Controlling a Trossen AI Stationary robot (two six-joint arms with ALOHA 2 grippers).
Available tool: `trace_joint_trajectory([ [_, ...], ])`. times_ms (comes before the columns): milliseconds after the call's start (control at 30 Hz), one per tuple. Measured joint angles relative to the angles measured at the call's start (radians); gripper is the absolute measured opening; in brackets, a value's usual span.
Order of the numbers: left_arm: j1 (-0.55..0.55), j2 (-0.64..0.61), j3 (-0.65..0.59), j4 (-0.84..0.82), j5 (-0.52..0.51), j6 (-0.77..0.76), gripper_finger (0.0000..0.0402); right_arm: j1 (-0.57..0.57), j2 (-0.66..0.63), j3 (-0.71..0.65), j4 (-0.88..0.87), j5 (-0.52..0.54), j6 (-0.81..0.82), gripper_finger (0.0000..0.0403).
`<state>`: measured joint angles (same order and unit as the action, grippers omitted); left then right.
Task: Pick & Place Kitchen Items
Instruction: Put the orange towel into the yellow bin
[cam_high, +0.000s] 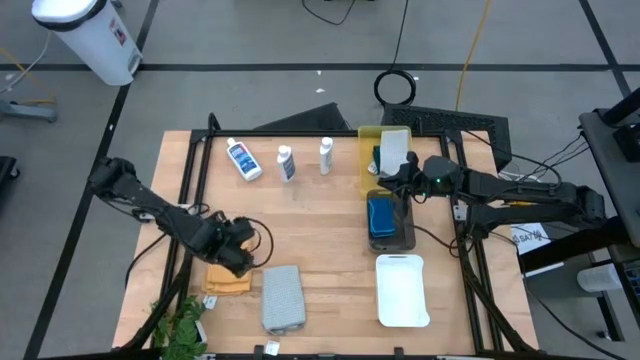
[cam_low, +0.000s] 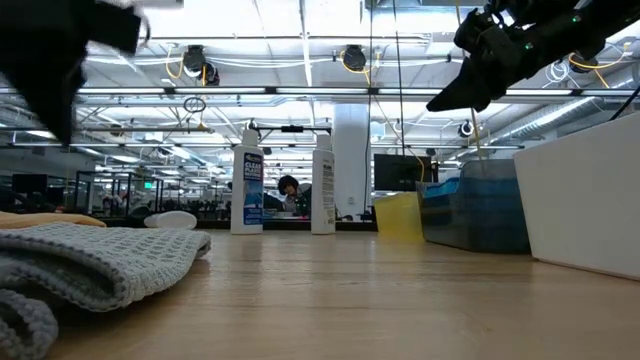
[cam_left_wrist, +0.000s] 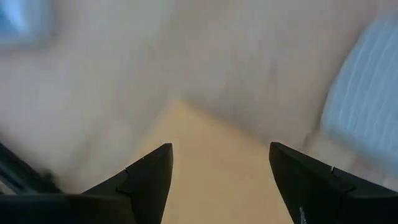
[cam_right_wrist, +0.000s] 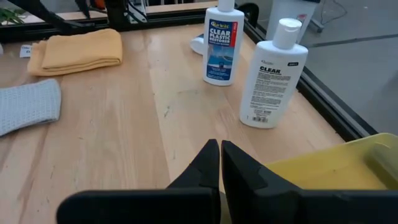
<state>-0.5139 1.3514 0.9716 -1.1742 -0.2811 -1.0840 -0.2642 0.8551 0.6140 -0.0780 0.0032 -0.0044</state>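
Note:
An orange folded towel (cam_high: 226, 281) lies flat near the table's front left, with a grey folded towel (cam_high: 283, 298) beside it. My left gripper (cam_high: 238, 252) is open above the orange towel's (cam_left_wrist: 205, 174) far edge, one finger to each side of its corner. Three white bottles stand or lie at the far left: one on its side (cam_high: 243, 160) and two upright (cam_high: 286, 163) (cam_high: 325, 155). Blue sponges (cam_high: 381, 215) lie in the dark grey tray (cam_high: 405, 235). My right gripper (cam_right_wrist: 221, 155) is shut and empty, above the near end of the yellow tray (cam_right_wrist: 336, 168).
The yellow tray (cam_high: 367, 150) at the far right holds a pale folded cloth (cam_high: 395, 150). A white tray (cam_high: 403, 290) lies at the front right. Bare wood lies in the table's middle. A plant (cam_high: 180, 325) stands at the front left corner.

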Motion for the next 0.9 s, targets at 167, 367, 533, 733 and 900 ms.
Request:
trace_joint_trajectory([
  [167, 0.058, 0.000, -0.130, 0.097, 0.325, -0.011, 0.0269, 0.000, 0.000, 0.000, 0.000, 0.000, 0.001, 0.0000],
  [367, 0.104, 0.001, -0.276, 0.284, 0.454, 0.028, 0.0269, 0.000, 0.000, 0.000, 0.000, 0.000, 0.021, 0.0000],
  [533, 0.146, -0.001, -0.364, 0.515, 0.429, 0.109, 0.0269, 0.000, 0.000, 0.000, 0.000, 0.000, 0.019, 0.0000],
  [733, 0.251, 0.003, -0.376, 0.748, 0.295, 0.281, 0.0269, 0.000, 0.000, 0.000, 0.000, 0.000, 0.015, 0.0000],
  [900, 0.343, 0.004, -0.342, 0.862, 0.291, 0.460, 0.0269, 0.000, 0.000, 0.000, -0.001, 0.000, 0.015, 0.0000],
])
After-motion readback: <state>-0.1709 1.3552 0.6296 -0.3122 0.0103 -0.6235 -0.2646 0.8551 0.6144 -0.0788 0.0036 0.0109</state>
